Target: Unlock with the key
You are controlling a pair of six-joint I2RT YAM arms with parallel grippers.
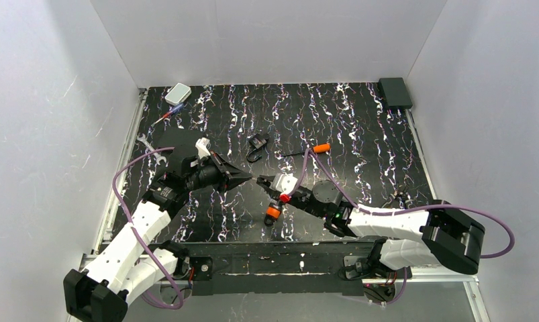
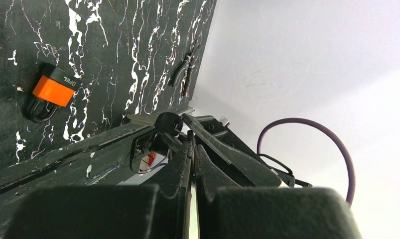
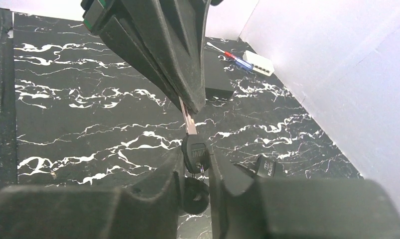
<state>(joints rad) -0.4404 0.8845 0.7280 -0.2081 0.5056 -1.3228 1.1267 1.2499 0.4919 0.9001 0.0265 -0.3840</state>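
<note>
Left claw (image 1: 246, 176) clenched, tips pinched on the pale blade of the key (image 3: 195, 153); blade runs out of the tips and down to the rounded black head. Right claw (image 3: 195, 162) meets it tip to tip above the middle of the tabletop (image 1: 360, 134); its two fingers flank the black head, one on each side and very close. Cannot tell whether they press it or only bracket it. Key held in the air between the two claws, clear of the surface. A second dark piece hangs under the head, too dim to identify. Orange padlock (image 1: 273, 213) lies on the tabletop just on the near side of the right claw, apart from the key. Farther back: small black padlock (image 1: 256, 143), and to its right an orange-handled screwdriver (image 1: 315, 149). Silver wrench (image 1: 149, 149) near the left edge. Far left corner: white box (image 1: 178, 94) with a red-and-blue screwdriver (image 1: 167, 115) beside it. Far right corner: black box (image 1: 395, 92).
</note>
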